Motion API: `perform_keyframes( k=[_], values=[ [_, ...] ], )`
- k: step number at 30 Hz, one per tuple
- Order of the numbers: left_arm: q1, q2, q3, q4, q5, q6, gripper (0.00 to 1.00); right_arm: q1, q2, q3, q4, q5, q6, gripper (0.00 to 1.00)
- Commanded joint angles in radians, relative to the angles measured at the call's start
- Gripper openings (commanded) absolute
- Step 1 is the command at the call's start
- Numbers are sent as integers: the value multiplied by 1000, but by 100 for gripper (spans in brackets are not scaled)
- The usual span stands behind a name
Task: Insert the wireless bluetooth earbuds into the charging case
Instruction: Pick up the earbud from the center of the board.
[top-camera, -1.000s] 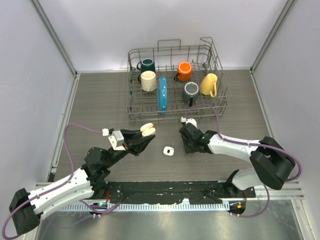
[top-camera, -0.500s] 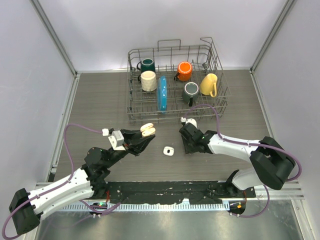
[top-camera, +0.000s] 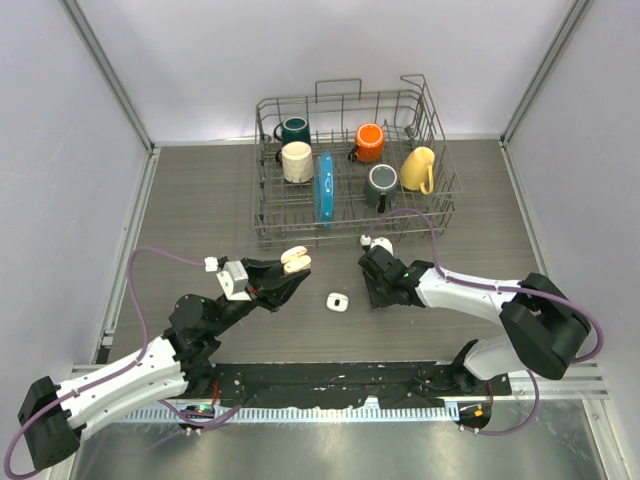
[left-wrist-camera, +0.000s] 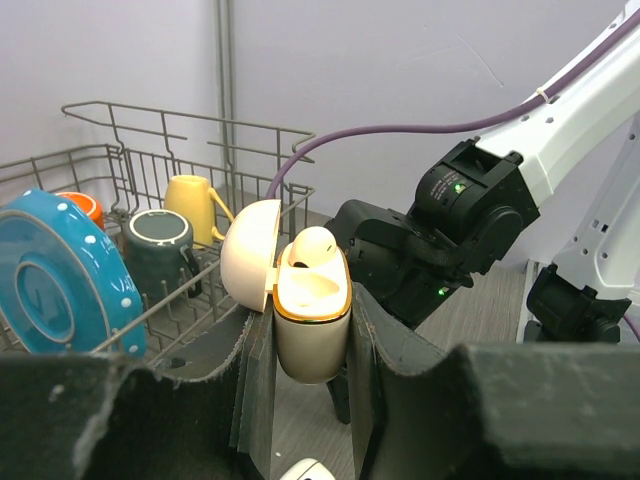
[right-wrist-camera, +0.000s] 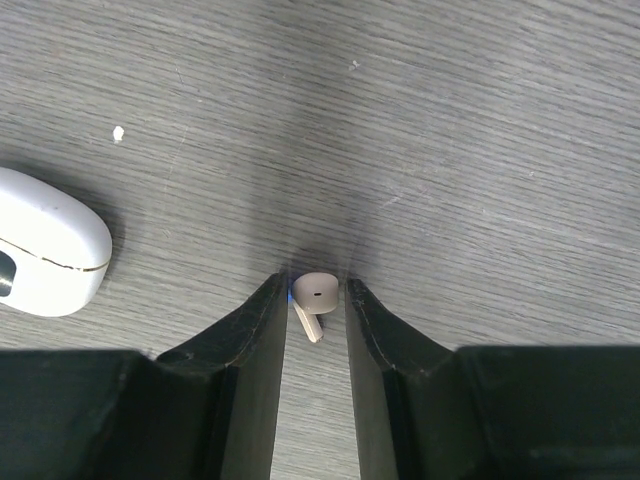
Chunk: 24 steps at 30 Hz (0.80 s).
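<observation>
Holding a cream case (left-wrist-camera: 312, 315) upright, the left gripper (left-wrist-camera: 310, 345) is clamped on its lower body, one finger on each side, and carries it raised above the table (top-camera: 200, 200). The case's lid (left-wrist-camera: 250, 258) is swung back to the left, and an earbud (left-wrist-camera: 312, 246) sits in the open top with its rounded head showing above the rim. Across from it, the right gripper (right-wrist-camera: 316, 283) points down at the wood grain. Its fingertips are drawn close together and stand on either side of a second earbud (right-wrist-camera: 318, 291), not yet gripping it, whose round head nearly fills the gap between them while the short stem slants back down the slot. Whether that bud rests on the table I cannot tell. A white case (right-wrist-camera: 45, 255), shut, lies flat on the table just to one side of the right gripper; from above it sits between the two arms, apart from both. At the far side of the table stands a wire rack (top-camera: 300, 228) holding a blue plate (top-camera: 323, 188) on edge and five mugs: dark green (top-camera: 294, 129), cream (top-camera: 296, 160), orange (top-camera: 369, 141), grey (top-camera: 381, 182) and yellow (top-camera: 418, 168).
</observation>
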Motion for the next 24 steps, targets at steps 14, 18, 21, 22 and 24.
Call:
perform_keyframes(
  k=[14, 18, 21, 22, 24],
  values=[
    [3, 22, 6, 51, -5, -6, 0, -4, 13, 29, -1, 20, -2, 27],
    [3, 22, 6, 51, -5, -6, 0, -4, 11, 30, -1, 23, -6, 26],
    [3, 22, 6, 51, -5, -6, 0, -2, 14, 33, -3, 14, -11, 36],
    [3, 21, 6, 51, -4, -4, 0, -4, 22, 36, -4, 13, -14, 42],
    [1, 22, 6, 51, -4, -6, 0, -4, 27, 36, -5, 11, -14, 44]
  ],
)
